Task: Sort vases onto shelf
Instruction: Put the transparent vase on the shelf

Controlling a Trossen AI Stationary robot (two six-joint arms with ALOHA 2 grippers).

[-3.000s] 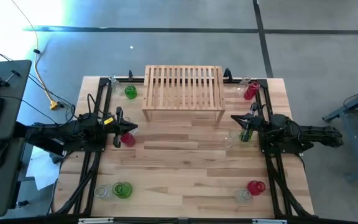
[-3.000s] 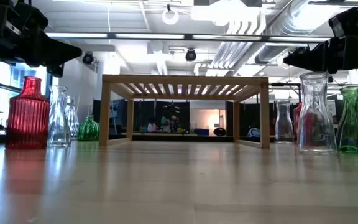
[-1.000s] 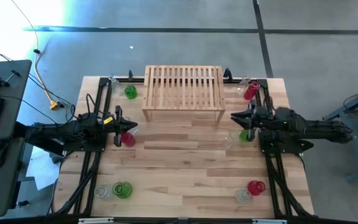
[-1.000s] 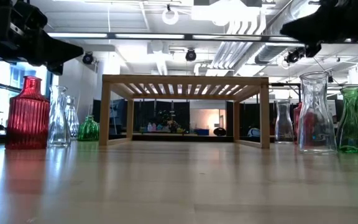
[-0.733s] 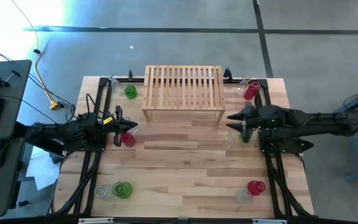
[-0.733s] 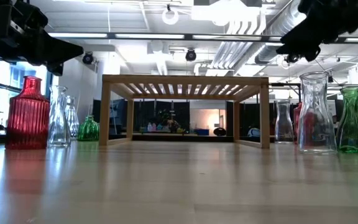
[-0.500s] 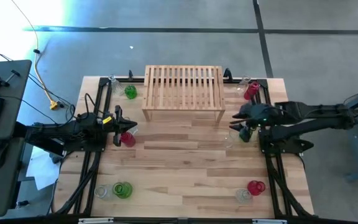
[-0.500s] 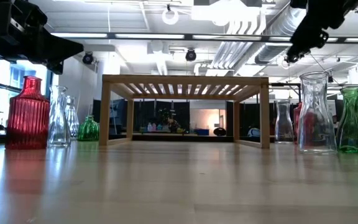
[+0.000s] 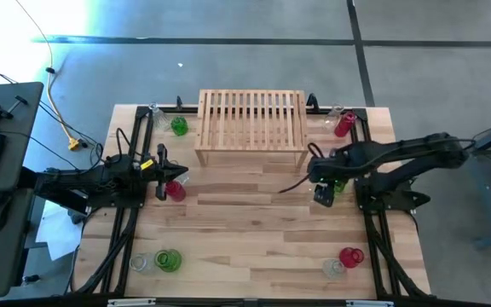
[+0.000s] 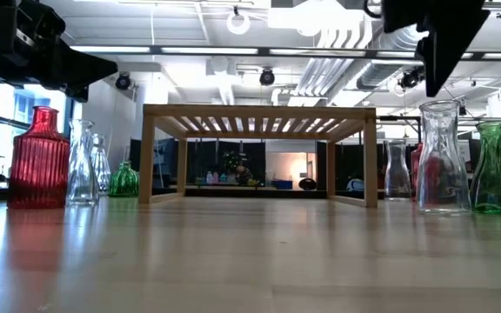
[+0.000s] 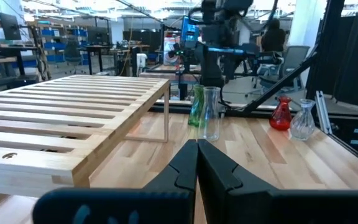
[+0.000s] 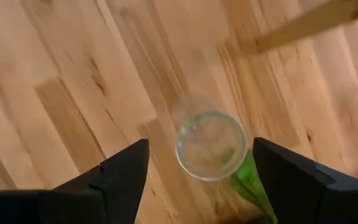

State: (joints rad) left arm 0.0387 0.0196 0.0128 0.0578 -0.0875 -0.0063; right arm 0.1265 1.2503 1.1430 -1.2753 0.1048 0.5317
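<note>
Right wrist view: the right gripper (image 12: 201, 180) points straight down, fingers spread wide either side of the mouth of the clear vase (image 12: 211, 145) at frame centre, a green vase (image 12: 248, 180) just beside it; nothing is held. High view puts this pair right of centre, below the shelf (image 9: 251, 125), its top bare. Step in hand looks like the approach; next, lower and close on the neck. Left gripper (image 11: 196, 163), centre left, is pressed together, empty.

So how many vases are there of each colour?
Green vases: 3
Red vases: 3
Clear vases: 6
Total: 12
</note>
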